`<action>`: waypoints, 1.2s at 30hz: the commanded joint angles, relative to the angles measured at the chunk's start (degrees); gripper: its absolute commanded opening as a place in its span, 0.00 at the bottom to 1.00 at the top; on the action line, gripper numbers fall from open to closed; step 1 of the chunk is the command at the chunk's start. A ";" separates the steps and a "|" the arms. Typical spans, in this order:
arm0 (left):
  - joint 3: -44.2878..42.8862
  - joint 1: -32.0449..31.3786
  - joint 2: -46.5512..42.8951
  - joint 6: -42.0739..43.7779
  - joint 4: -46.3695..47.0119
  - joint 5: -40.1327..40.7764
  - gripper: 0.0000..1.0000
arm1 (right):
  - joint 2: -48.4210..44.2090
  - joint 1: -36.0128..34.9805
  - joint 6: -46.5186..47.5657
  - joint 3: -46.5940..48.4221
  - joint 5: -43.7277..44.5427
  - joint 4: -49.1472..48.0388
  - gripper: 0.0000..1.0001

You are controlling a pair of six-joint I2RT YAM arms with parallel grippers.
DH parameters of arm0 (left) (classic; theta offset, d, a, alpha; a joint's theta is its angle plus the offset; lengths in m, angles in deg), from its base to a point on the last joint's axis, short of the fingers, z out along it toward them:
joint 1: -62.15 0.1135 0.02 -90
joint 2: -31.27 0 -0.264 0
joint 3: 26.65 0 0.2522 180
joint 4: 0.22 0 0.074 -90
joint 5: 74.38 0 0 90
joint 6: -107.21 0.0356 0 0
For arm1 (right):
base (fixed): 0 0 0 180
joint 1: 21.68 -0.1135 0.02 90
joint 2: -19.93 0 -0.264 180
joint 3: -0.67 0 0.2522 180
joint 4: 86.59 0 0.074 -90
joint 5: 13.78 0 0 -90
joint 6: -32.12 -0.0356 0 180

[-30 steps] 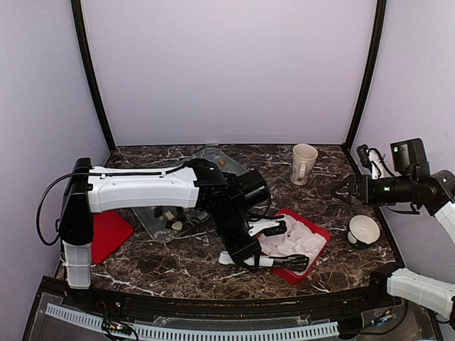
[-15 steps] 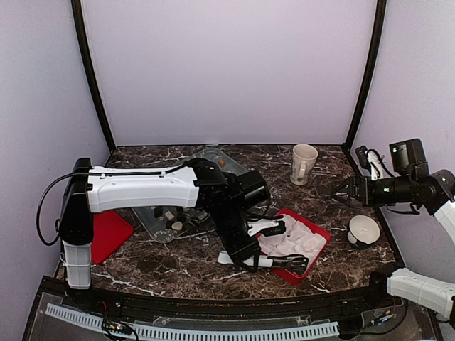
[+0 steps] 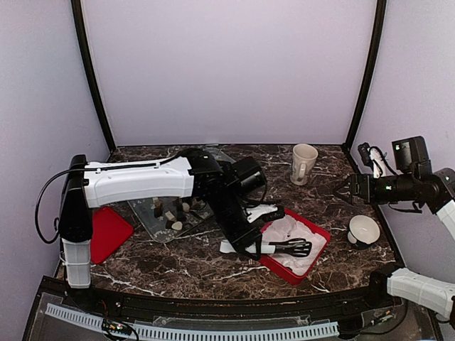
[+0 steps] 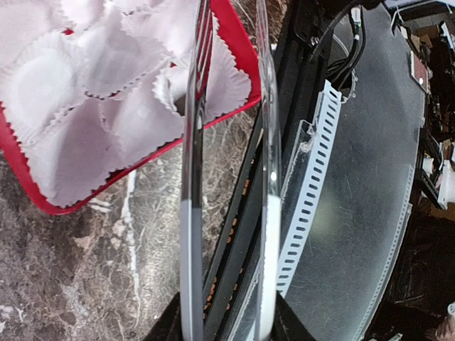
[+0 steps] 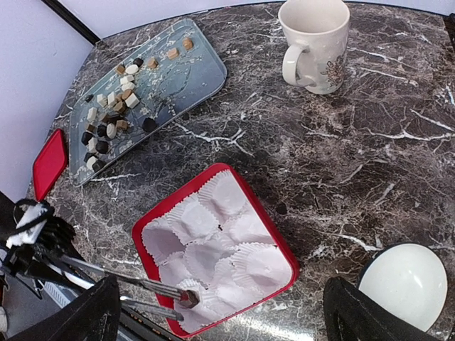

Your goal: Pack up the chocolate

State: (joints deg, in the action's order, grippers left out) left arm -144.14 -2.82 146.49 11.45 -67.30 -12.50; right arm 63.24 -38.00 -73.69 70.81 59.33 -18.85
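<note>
Chocolate lumps [image 3: 170, 214], dark, tan and cream, lie scattered on a clear rectangular plastic tray [image 3: 155, 229] left of centre in the overhead view, on the dark veined marble table [image 3: 185, 266]. The white left arm crosses above that tray. Its left gripper [image 3: 304, 247], with long thin tong-like fingers, reaches over a red square box [image 3: 314, 261] lined with white fluted paper cups [image 3: 298, 231], lower right of centre. A flat red lid [image 3: 108, 236] lies at the left edge, a cream ceramic mug [image 3: 304, 163] stands upright towards the upper right, and a white round bowl [image 3: 364, 229] sits at the right. The right gripper [image 3: 335, 190] hangs above the table between mug and bowl, touching neither.

In the left wrist view the two fingers [image 4: 190, 213] run up the middle of the frame with a clear gap between them and nothing in it. Their tips are cut off by the top edge. The box and its cups fill the upper left.

In the right wrist view that gripper's own black fingers [image 5: 96, 312] sit in the two lower corners, spread wide, with nothing between them. The chocolate is mostly on the clear tray in the upper left. The box is at lower centre, where the left tongs' tips meet a paper cup. A brown lump sits there.
</note>
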 commanded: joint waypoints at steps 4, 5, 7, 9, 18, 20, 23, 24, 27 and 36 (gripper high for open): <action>8.16 7.85 -13.49 -5.66 4.12 5.09 0.33 | 1.72 0.39 0.15 0.94 0.02 -4.73 1.00; 9.64 9.28 -15.04 -6.48 4.18 6.06 0.33 | 2.13 0.33 -0.02 1.00 -0.25 -5.29 1.00; 12.76 12.88 -19.08 -7.82 4.06 7.65 0.32 | 3.00 0.38 -0.26 1.25 -0.65 -6.22 1.00; 15.87 16.36 -22.46 -8.98 3.54 9.67 0.32 | 3.98 0.33 -0.37 1.34 -1.21 -6.97 1.00; 24.49 27.27 -30.66 -8.91 -2.30 18.67 0.33 | 7.40 0.33 -1.44 0.54 -3.08 -10.89 1.00; 24.55 27.32 -29.82 -7.97 -2.28 17.89 0.34 | 7.93 0.36 -1.90 0.53 -3.24 -11.39 1.00; 24.80 27.23 -27.81 -9.10 -1.75 16.54 0.34 | 8.17 0.36 -2.28 0.10 -3.00 -11.82 1.00; 24.81 27.18 -27.17 -9.96 -1.41 16.03 0.34 | 8.15 0.40 -2.41 0.01 -2.87 -11.87 1.00; 26.23 27.18 -26.25 -12.82 1.30 14.55 0.34 | 8.10 0.39 -3.00 -0.45 -2.63 -12.14 1.00; 25.93 24.97 -21.13 -21.66 3.46 12.47 0.34 | 7.89 0.34 -4.65 -1.58 -2.53 -13.19 1.00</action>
State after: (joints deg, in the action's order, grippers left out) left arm -118.26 23.36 124.48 -4.74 -65.79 1.51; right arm 71.46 -37.84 -77.25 70.12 56.75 -29.50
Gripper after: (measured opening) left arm 0.348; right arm 0.998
